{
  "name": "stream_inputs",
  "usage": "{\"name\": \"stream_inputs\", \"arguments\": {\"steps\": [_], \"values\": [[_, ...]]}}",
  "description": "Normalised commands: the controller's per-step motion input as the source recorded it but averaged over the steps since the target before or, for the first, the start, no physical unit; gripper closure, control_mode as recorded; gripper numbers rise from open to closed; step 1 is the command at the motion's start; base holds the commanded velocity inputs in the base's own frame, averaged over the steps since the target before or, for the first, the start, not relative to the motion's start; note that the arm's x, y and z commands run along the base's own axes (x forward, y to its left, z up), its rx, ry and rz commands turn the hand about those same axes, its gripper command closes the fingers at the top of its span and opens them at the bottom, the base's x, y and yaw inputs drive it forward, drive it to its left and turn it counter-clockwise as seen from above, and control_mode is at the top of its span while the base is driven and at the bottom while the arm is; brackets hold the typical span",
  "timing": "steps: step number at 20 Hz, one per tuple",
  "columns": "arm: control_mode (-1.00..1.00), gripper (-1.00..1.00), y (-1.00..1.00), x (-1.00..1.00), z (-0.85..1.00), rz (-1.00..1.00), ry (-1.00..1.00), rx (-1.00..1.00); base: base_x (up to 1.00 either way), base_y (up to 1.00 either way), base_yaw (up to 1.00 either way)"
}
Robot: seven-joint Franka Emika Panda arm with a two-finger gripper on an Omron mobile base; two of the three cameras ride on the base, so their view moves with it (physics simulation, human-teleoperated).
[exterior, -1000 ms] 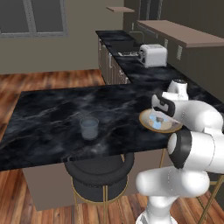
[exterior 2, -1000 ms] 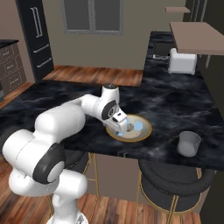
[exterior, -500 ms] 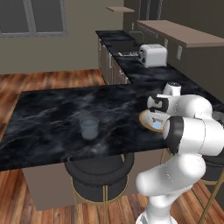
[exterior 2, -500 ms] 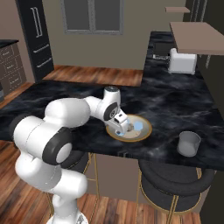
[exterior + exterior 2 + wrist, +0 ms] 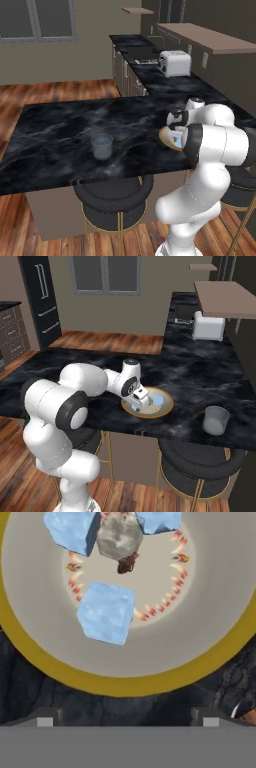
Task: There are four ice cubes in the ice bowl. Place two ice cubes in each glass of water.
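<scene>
gripper (image 5: 141,401) open | over ice bowl (image 5: 166,406) | ice cubes (image 5: 105,612) inside

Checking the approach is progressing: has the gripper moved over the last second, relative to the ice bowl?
Yes. In the right base view the gripper has come down and slid slightly toward the centre of the ice bowl, jaws open.

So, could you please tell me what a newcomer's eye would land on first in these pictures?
Most striking is the white arm bent low over the ice bowl at the near edge of the black marble counter, its open gripper poised just above the dish. In the hand view, pale-blue ice cubes lie on the bowl's beige inside. A glass of water stands on each side of the bowl.
</scene>
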Motion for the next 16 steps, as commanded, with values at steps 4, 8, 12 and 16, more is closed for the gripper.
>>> {"name": "stream_inputs", "arguments": {"steps": [4,8,12,16], "values": [[-1.00,-1.00,-0.03,0.23,-0.17,0.00,0.00,0.00,0.00,0.00,0.00],[-1.00,-1.00,-0.02,0.24,-0.22,0.00,0.00,0.00,0.00,0.00,0.00],[-1.00,-1.00,-0.06,0.22,-0.22,0.00,0.00,0.00,0.00,0.00,0.00],[-1.00,-1.00,-0.14,0.18,-0.20,0.00,0.00,0.00,0.00,0.00,0.00]]}}
